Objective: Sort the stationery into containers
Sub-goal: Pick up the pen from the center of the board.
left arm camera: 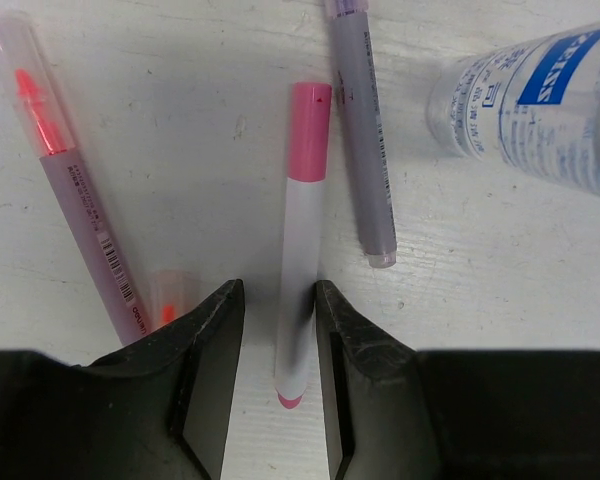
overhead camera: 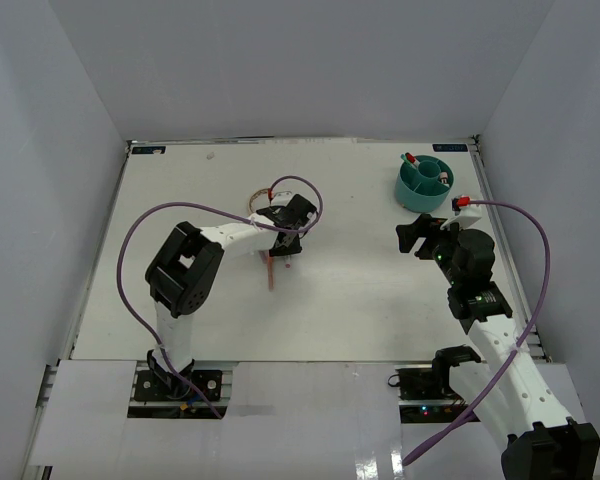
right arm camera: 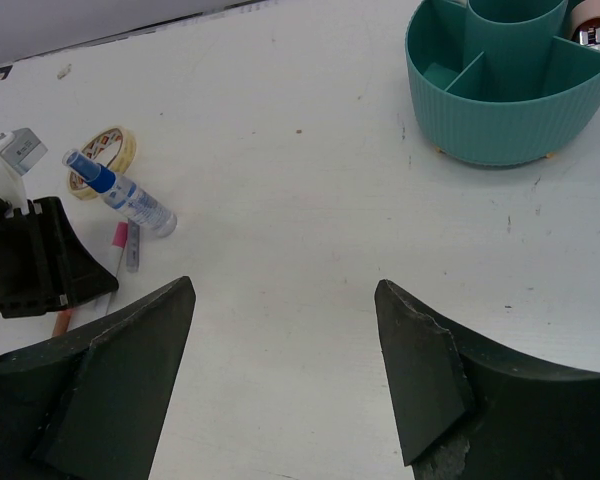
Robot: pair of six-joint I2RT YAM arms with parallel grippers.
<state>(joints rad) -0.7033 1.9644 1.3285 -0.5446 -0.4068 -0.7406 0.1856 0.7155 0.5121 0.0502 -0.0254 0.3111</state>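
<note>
Left wrist view first, inspector: state of the left gripper (left arm camera: 277,300)?

Parted only slightly wider than the barrel, straddling the pink-capped pen (left arm camera: 305,230) near its tail end. Nothing clamped. Cannot tell whether the right-hand finger is already brushing the barrel.

Location of that pen?

Flat on the table (left arm camera: 180,110), cap pointing away from the wrist. Grey pen (left arm camera: 365,150) just beside it on the right, orange-tipped pen (left arm camera: 75,200) further off on the left, clear bottle (left arm camera: 540,95) at upper right. Apart from all three. Also an orange-tipped piece (left arm camera: 168,295) partly hidden under the left-hand finger; cannot identify.

And the right gripper (right arm camera: 280,370)?

Wide open, empty, hovering above bare table near the teal organiser (right arm camera: 500,115), well apart from the pile.

Judgement on the step in hand?

Pick-up of the pink pen, with most of the sort judged outstanding given the loose items.

Recommendations for doing it well?

Shift forward toward the middle of the barrel before closing; held this near the tail, likely to droop cap-down or swing. Close squarely across the barrel, with light pressure, as suits a thin round pen prone to rolling out. Keep the left-hand finger off the orange piece. Lift straight up, clear of the grey pen. Carry level to the organiser at the far right of the table and release only once over a compartment
</note>
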